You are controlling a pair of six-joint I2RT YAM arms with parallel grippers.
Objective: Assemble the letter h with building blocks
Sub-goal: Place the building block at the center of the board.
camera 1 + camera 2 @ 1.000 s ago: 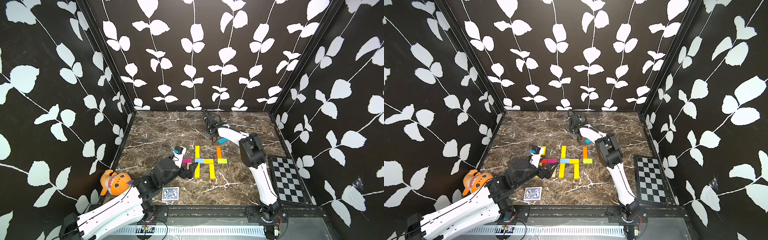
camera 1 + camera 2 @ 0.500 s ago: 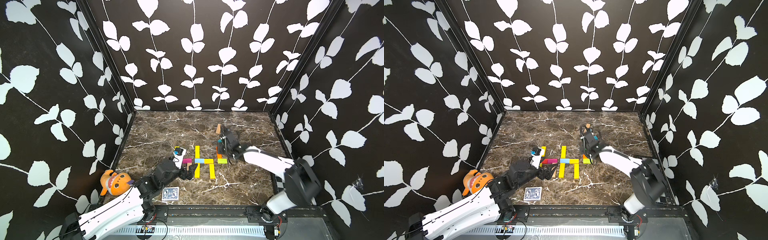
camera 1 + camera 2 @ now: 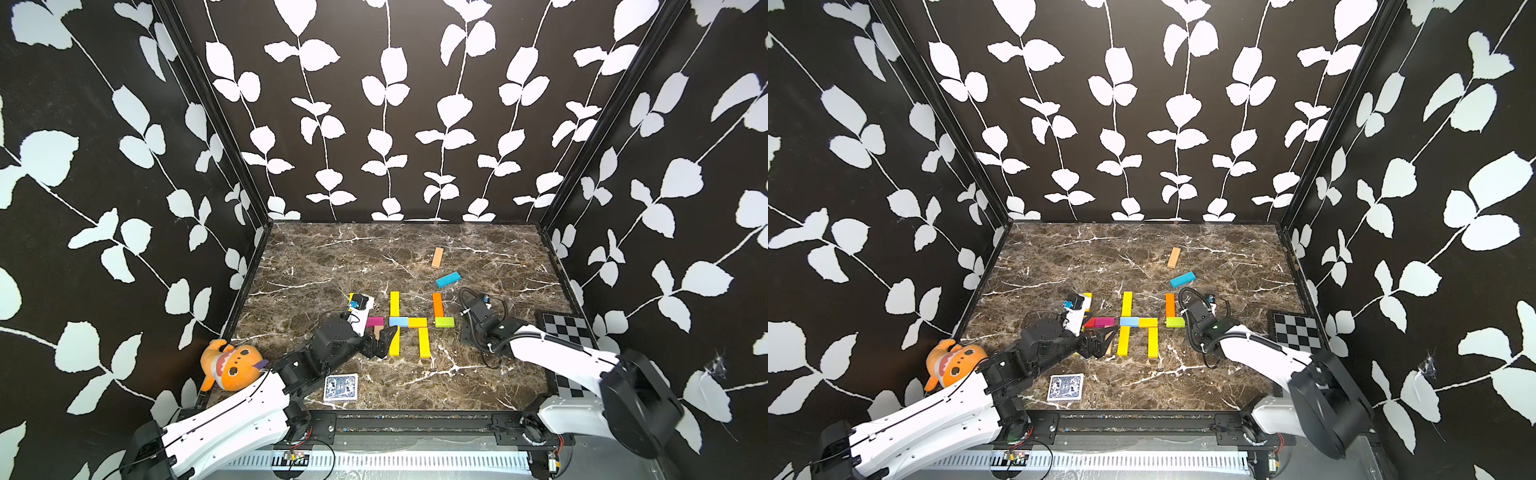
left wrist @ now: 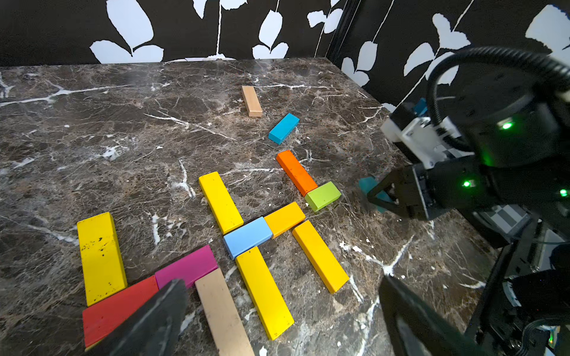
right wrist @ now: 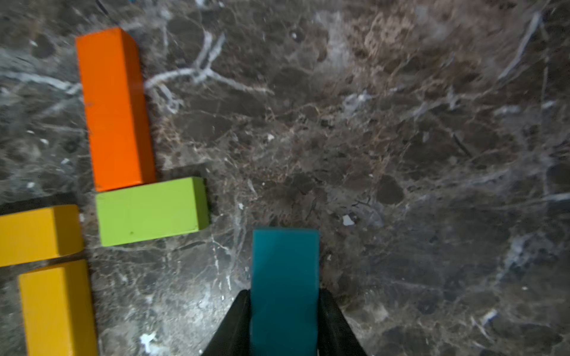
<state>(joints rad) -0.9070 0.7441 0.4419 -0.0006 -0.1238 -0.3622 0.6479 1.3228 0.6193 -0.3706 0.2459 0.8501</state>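
Note:
In both top views, five building blocks form the letter h at mid-table: a two-bar yellow stem [image 3: 394,303], a light blue bar [image 3: 398,321] and an amber bar [image 3: 417,321] across, and a yellow leg [image 3: 424,343]. To its right, an orange bar [image 5: 115,108] lies end-on against a green bar [image 5: 151,212]. My right gripper [image 5: 283,296] is shut on a teal block [image 5: 285,262], low over the marble just right of the green bar. My left gripper [image 4: 283,308] is open over the stem's lower bar. Yellow [image 4: 100,255], red [image 4: 117,305], pink [image 4: 186,266] and tan [image 4: 222,314] bars lie to the left.
A loose tan bar [image 3: 437,257] and a blue bar [image 3: 448,279] lie farther back. A playing card [image 3: 341,387] sits near the front edge. An orange plush toy [image 3: 230,365] fills the front left corner. A checkerboard [image 3: 565,328] lies along the right wall.
My right arm swung from the back of the table forward and down to the right of the green bar, carrying the teal block. The left arm has not moved.

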